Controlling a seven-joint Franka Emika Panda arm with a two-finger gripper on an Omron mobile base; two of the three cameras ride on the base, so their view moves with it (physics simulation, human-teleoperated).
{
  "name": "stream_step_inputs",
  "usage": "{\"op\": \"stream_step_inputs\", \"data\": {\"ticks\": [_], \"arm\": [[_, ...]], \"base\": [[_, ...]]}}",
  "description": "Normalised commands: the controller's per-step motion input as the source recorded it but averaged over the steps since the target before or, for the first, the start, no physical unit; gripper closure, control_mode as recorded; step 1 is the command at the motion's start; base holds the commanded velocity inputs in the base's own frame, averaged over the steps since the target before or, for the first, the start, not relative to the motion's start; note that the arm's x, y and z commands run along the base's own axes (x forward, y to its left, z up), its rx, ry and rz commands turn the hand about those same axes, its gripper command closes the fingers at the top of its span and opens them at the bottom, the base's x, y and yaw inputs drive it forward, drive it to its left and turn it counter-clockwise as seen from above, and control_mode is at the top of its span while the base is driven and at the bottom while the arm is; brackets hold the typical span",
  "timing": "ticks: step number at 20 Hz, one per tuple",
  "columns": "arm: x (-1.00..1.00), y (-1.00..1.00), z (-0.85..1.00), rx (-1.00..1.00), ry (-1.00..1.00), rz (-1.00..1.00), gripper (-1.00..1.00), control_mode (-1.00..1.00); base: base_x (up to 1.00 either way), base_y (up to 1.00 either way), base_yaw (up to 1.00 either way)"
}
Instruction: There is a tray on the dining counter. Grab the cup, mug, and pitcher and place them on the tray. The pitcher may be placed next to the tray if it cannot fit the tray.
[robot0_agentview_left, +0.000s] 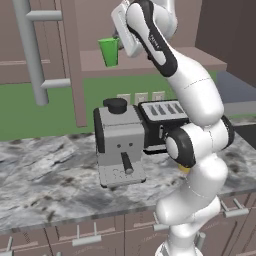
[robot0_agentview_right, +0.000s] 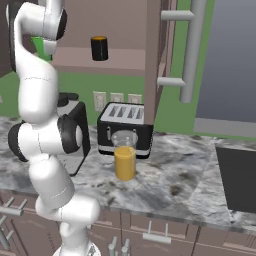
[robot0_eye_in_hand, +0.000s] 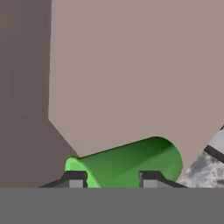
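The arm rises from the base, bends at the dark elbow joint, then reaches steeply up and away, with the wrist high near the top of both base views. The hand sits at shelf height, pointed at the cup (robot0_agentview_left: 108, 50). In the hand view the gripper (robot0_eye_in_hand: 112, 178) has its two dark fingertips (robot0_eye_in_hand: 74, 178) on either side of the cup (robot0_eye_in_hand: 127, 162), which lies across the bottom of that view because the hand is rolled. The jaws stand partly apart, flanking the cup's body. Can't tell if the pads are actually pressing on it or just close to its sides.
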Motion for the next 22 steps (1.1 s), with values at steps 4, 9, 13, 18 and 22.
{"op": "stream_step_inputs", "data": {"ticks": [4,9,13,18,22], "arm": [[-0.49,-0.40,-0.35,0.03,0.00,0.00,1.00,-1.00],[-0.62,-0.46,-0.26,0.05,-0.02,-0.02,1.00,-1.00],[-0.81,-0.59,-0.03,0.05,-0.04,-0.01,1.00,-1.00],[-0.92,-0.59,0.00,0.02,-0.04,-0.03,1.00,-1.00],[-0.95,-0.55,0.00,0.00,0.00,-0.03,1.00,-1.00]], "base": [[0.00,0.00,0.00],[0.00,0.00,0.00],[0.00,0.00,0.00],[0.00,0.00,0.00],[0.00,0.00,0.00]]}}
